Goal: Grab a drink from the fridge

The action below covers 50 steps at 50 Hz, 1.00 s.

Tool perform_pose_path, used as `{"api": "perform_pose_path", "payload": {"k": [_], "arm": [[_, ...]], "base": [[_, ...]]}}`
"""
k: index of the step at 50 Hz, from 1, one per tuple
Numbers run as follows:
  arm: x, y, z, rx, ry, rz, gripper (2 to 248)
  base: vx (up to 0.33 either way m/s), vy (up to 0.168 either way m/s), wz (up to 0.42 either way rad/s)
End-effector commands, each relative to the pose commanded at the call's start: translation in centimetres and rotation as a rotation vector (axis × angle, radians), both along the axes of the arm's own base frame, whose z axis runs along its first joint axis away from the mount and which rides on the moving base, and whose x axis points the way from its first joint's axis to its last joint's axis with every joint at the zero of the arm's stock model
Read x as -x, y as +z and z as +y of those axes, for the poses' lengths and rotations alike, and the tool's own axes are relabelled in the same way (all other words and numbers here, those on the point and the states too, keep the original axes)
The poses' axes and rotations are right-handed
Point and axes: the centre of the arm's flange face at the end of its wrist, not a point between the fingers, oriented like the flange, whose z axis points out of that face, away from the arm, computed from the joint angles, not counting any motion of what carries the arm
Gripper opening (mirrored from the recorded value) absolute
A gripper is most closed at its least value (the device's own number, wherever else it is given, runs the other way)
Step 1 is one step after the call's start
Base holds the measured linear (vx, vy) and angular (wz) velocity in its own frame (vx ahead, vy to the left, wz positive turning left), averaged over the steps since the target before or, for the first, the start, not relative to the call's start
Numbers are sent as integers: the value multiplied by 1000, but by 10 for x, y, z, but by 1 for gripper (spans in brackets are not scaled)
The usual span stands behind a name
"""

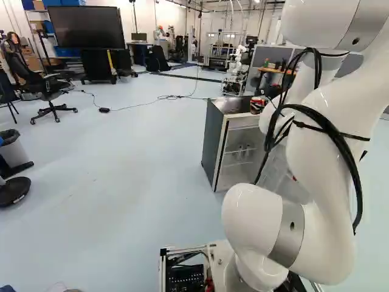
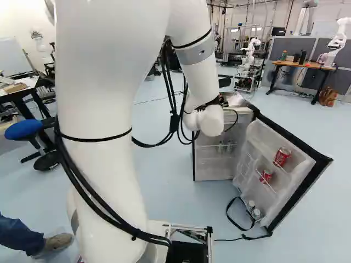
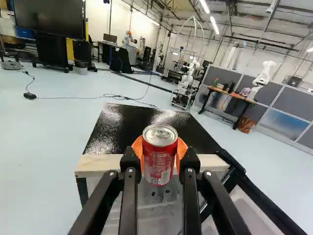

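In the left base view my gripper (image 1: pixel 258 104) shows beside the arm, at the level of the fridge's top. The wrist view has the gripper (image 3: pixel 160 152) shut on a red can (image 3: pixel 159 164), an orange pad on each side of it. The can is upright in front of the top edge of the fridge (image 3: pixel 122 128). The fridge door (image 2: pixel 299 183) stands open in the right base view, with a red can (image 2: pixel 282 156) and another red can (image 2: pixel 266 176) on its shelves. Small containers (image 2: pixel 225 147) stand inside the fridge.
A strap (image 2: pixel 236 219) hangs at the door's foot. Beyond the fridge are a cable (image 3: pixel 73 98) on the floor, a wooden table (image 3: pixel 230 95) and another robot (image 3: pixel 188 78). An office chair (image 1: pixel 50 91) and a bin (image 1: pixel 15 149) stand left in the left base view.
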Motion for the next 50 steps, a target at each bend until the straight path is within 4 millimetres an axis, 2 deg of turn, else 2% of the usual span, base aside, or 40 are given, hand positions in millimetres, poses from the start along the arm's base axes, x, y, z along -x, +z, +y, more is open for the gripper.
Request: {"api": "perform_pose_path", "payload": {"k": [50], "arm": [[-78,-9,38,-55,-2,14,88]], "base": [[0,0,0]]}}
